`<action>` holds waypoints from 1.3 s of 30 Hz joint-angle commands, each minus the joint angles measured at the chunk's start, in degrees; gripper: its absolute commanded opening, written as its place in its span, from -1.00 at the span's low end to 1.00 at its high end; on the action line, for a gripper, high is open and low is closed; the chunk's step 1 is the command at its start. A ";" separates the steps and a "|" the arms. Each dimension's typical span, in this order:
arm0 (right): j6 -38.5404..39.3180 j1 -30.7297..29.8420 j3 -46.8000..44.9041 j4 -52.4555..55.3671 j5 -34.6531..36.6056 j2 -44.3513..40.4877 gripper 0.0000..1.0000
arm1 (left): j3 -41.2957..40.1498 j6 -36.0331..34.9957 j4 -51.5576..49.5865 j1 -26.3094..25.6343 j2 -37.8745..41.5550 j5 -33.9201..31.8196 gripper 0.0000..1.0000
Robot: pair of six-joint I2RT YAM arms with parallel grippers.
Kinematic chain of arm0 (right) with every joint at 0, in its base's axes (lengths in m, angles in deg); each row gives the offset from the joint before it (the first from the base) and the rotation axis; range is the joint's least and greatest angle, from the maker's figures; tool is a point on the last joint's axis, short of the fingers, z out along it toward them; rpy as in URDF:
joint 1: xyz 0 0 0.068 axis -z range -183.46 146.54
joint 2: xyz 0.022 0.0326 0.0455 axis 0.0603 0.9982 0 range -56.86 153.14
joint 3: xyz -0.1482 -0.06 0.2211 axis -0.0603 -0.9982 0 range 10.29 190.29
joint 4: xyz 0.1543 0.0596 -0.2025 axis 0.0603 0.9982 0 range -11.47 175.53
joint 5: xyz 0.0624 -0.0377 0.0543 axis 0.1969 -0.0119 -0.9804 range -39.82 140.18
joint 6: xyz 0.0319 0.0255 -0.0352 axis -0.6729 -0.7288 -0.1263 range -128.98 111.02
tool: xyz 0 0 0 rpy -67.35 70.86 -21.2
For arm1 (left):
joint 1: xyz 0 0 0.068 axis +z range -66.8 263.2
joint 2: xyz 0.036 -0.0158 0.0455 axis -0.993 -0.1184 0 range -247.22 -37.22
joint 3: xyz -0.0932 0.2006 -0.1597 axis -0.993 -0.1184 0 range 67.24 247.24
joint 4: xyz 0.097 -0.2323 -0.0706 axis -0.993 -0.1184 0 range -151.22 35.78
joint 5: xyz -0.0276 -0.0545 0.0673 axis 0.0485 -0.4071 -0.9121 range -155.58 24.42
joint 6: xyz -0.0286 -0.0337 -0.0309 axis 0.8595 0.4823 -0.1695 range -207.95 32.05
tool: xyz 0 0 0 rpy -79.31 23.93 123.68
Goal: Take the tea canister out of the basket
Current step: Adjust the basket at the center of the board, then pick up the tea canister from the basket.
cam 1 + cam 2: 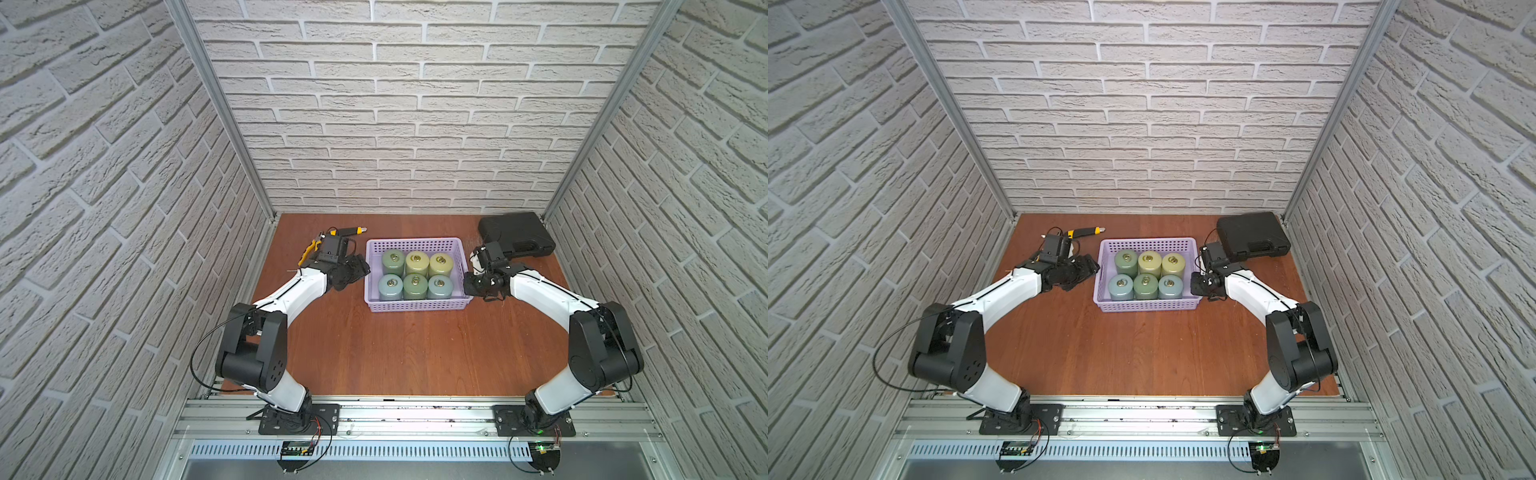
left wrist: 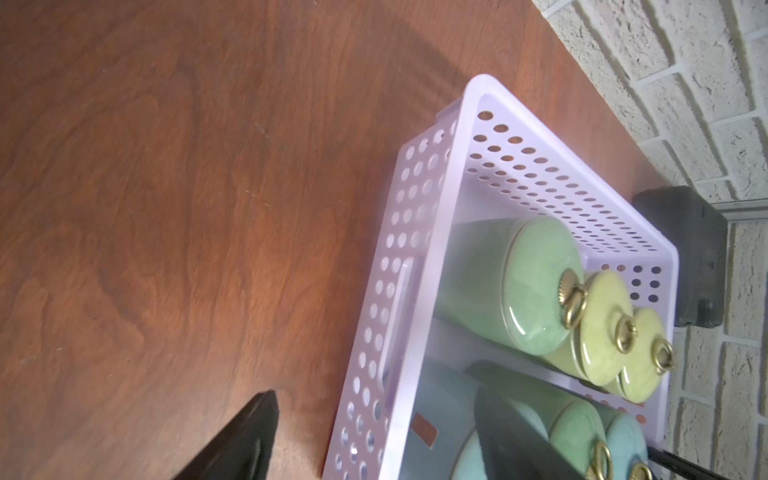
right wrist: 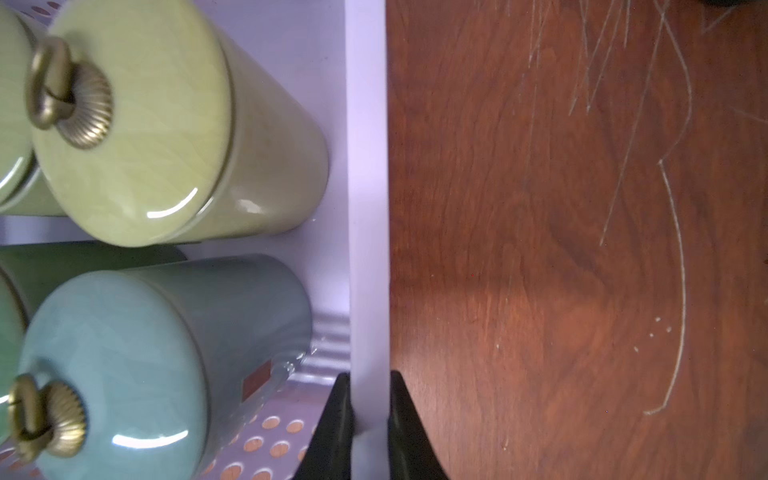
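Observation:
The lavender perforated basket (image 1: pixel 415 242) (image 1: pixel 1148 241) stands mid-table and holds several upright tea canisters with brass ring knobs, in green (image 1: pixel 393 261), yellow-green (image 1: pixel 441 264) and blue-grey (image 1: pixel 439 286). My right gripper (image 1: pixel 467 286) (image 1: pixel 1196 286) (image 3: pixel 370 382) is shut on the basket's right rim (image 3: pixel 368 208), one finger inside and one outside, beside the blue-grey canister (image 3: pixel 124 353). My left gripper (image 1: pixel 358 270) (image 1: pixel 1087 269) (image 2: pixel 374 399) is open astride the basket's left wall (image 2: pixel 407 232). Its outer finger (image 2: pixel 249 436) is over the table, and its inner finger (image 2: pixel 511 436) is over a near-row canister.
A black hard case (image 1: pixel 515 235) (image 1: pixel 1252 235) (image 2: pixel 698 257) lies at the back right, close behind my right wrist. A yellow-and-black tool (image 1: pixel 351 230) (image 1: pixel 1088 230) lies at the back left behind my left wrist. Brick walls enclose three sides.

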 commanded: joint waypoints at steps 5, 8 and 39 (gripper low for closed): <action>-1.89 1.37 -0.07 1.27 4.77 -3.24 -0.86 | 1.20 -1.98 -1.05 -1.47 2.17 -1.65 0.61; -2.37 1.37 -0.66 1.19 4.83 -3.48 -0.85 | 2.03 -3.21 -2.61 -1.91 2.84 -2.44 0.65; 8.82 1.38 -4.55 8.11 -1.85 -22.68 0.96 | 22.75 -36.36 -26.48 -14.82 -5.18 -6.51 0.97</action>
